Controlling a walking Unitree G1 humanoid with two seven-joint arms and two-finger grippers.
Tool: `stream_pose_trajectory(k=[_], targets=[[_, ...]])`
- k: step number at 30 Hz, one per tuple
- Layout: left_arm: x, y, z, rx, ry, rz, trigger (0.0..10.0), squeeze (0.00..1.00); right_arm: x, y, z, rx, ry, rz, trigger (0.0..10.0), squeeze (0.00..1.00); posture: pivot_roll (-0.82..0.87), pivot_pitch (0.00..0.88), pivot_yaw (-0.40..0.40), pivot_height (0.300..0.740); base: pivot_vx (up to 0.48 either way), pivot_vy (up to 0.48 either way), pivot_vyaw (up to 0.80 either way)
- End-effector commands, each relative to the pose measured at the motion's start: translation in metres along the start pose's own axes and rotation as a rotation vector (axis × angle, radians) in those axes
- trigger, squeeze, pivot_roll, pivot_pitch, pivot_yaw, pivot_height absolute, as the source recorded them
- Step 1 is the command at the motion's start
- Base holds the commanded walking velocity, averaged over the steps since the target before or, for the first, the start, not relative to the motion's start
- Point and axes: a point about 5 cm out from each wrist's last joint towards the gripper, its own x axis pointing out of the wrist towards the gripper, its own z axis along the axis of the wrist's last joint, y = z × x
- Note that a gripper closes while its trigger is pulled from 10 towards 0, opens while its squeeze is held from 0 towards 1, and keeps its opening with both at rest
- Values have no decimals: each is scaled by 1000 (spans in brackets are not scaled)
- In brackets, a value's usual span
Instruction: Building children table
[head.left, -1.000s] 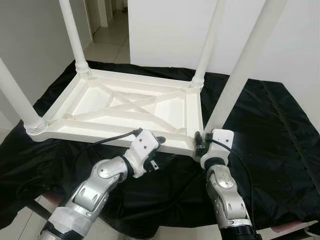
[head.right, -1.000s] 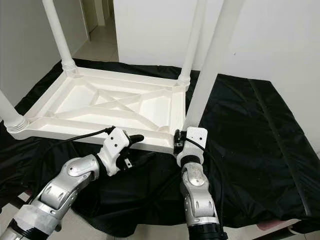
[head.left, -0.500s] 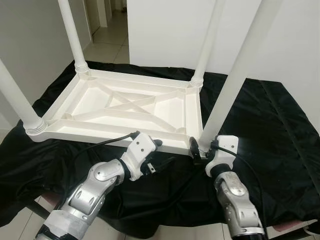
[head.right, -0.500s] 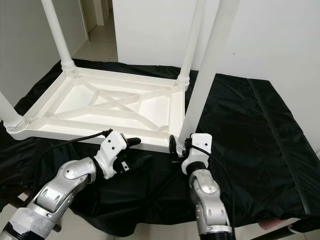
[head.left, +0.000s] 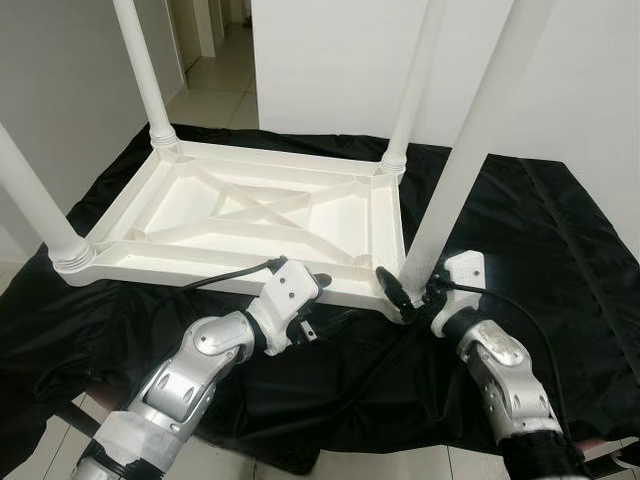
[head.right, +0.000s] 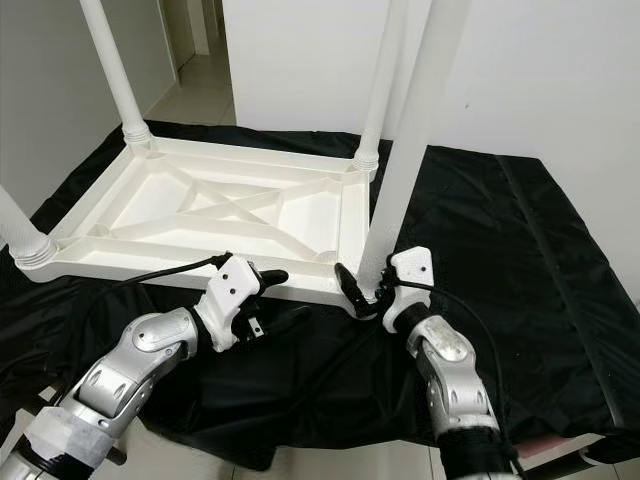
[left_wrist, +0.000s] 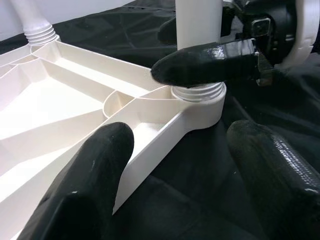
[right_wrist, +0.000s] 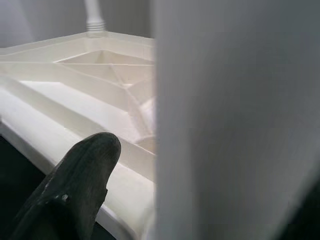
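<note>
The white plastic children's table (head.left: 250, 215) lies upside down on a black cloth (head.left: 540, 260), its four legs pointing up. At its near corner, the right gripper (head.right: 372, 292) has its jaws open around the base of the white round leg (head.left: 455, 175). The left gripper (head.left: 312, 312) hovers beside the table's near edge, jaws wide apart and empty.

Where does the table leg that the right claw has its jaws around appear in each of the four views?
Left eye view: the near right leg, rising from the tabletop's near right corner.
Right eye view: same leg, right of centre.
Left wrist view: its base, top centre.
Right wrist view: the wide white column.
Shared landmark: the threaded collar at the corner socket.
</note>
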Motion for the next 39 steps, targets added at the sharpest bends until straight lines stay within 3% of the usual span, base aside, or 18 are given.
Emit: stream_pose_trajectory(k=[1, 5, 6, 10, 11, 22, 23, 26, 27, 30, 33, 35, 39], targets=[[2, -4, 0, 16, 10, -83, 10000, 0, 2, 0, -1, -20, 12, 33, 10000, 0, -4, 0, -17, 740, 0, 0, 0], [6, -2, 4, 26, -4, -82, 10000, 0, 10, -1, -3, -26, 38, 111, 10000, 0, 4, 0, -23, 740, 0, 0, 0], [8, -2, 6, 30, -9, -80, 10000, 0, 12, -2, -5, -33, 52, 131, 5804, 0, 7, 0, -25, 740, 0, 0, 0], [10, 0, 8, 35, -15, -77, 10000, 0, 14, -5, -9, -42, 70, 165, 5804, 0, 9, 0, -26, 740, 0, 0, 0], [11, 0, 9, 41, -20, -78, 10000, 0, 13, -6, -12, -28, 93, 170, 0, 0, 15, 0, -33, 740, 0, 0, 0], [19, 4, 16, 65, -39, -91, 10000, 0, 8, -5, -22, 21, 107, 163, 0, 0, -1, 0, -14, 740, 0, 0, 0], [20, 4, 17, 66, -41, -91, 10000, 0, 8, -5, -23, 23, 101, 143, 4667, 0, -2, 0, -11, 740, 0, 0, 0], [21, 4, 17, 65, -43, -90, 10000, 0, 8, -5, -23, 23, 94, 118, 4667, 0, -2, 0, -11, 740, 0, 0, 0], [21, 4, 17, 64, -44, -90, 10000, 0, 9, -1, -22, 26, 92, 75, 10000, 0, -3, 0, -8, 740, 0, 0, 0], [21, 3, 17, 60, -44, -89, 10000, 0, 11, 4, -21, 7, 108, -49, 10000, 0, -4, 0, -10, 740, 0, 0, 0], [21, 3, 16, 60, -43, -88, 10000, 0, 11, 4, -22, 5, 112, -73, 10000, 0, -4, 0, -10, 740, 0, 0, 0], [21, 2, 15, 59, -41, -86, 10000, 0, 12, 6, -20, 29, 97, -103, 10000, 0, -6, 0, -14, 740, 0, 0, 0], [18, -3, 10, 43, -33, -83, 10000, 0, 16, 29, -14, 150, 51, -294, 10000, 0, -11, 0, -18, 740, 0, 0, 0]])
